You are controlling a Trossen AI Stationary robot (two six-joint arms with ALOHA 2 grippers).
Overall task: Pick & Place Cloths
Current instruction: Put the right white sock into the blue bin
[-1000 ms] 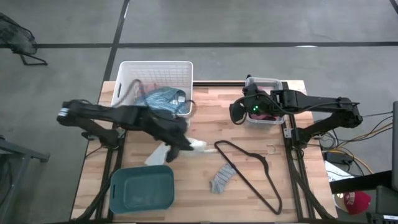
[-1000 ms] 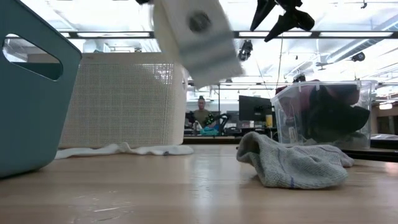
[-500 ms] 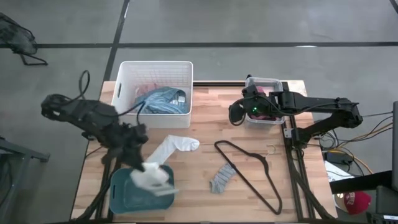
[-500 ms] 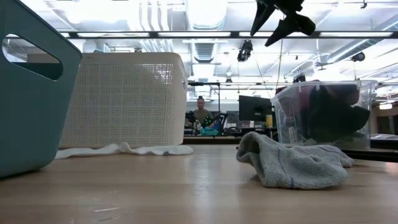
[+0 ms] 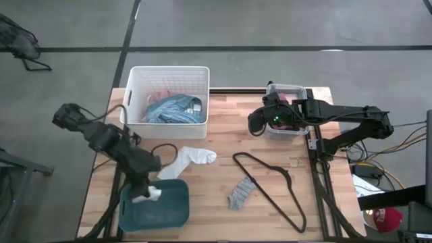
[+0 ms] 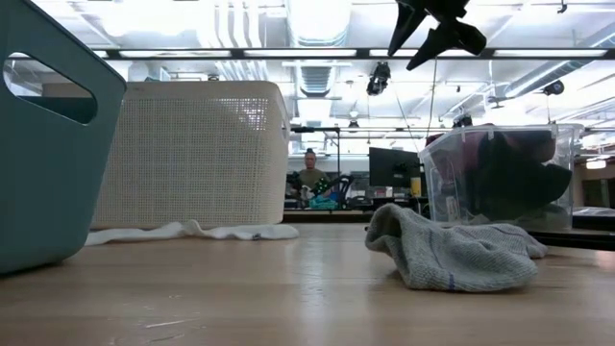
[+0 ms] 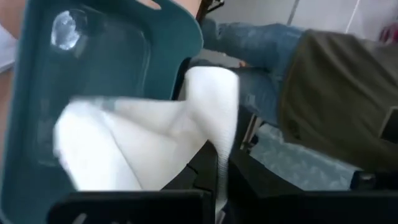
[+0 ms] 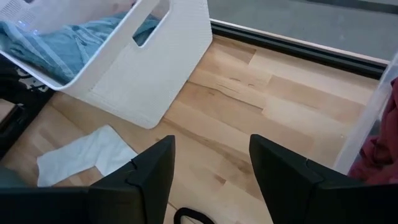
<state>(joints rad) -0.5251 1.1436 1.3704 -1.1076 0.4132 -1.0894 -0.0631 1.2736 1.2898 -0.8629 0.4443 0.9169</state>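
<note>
My left gripper (image 5: 144, 195) hovers over the far part of the teal bin (image 5: 169, 212) at the table's near left, shut on a white cloth (image 5: 154, 194). A second white cloth (image 5: 190, 158) lies flat on the table's middle, and a grey cloth (image 5: 239, 194) lies nearer the front. A blue cloth (image 5: 172, 108) fills the white basket (image 5: 135, 77). Maroon and black pieces (image 6: 504, 173) sit in the clear container (image 5: 287, 88). My right gripper (image 5: 255, 125) hangs open above the table beside that container. My left gripper holds the white cloth (image 7: 155, 137) between its two fingers, where a narrow strip of it (image 7: 222, 168) runs down between them. The cloth is lifted clear and hangs bunched above the teal bin's inside (image 7: 93, 68). How many layers are held, I cannot tell.
A thin black wire hanger (image 5: 270, 185) lies on the near right of the table, next to the grey cloth. The white basket stands at the far left edge and the clear container at the far right. Bare wood shows between them (image 5: 236, 111). A person sits far behind the table (image 6: 309, 173).
My left gripper has carried the white cloth from the table's middle, beside the white basket, toward the near left edge, and now holds it over the teal bin. The cloth stayed lifted clear. The other white cloth has kept its place on the table.
</note>
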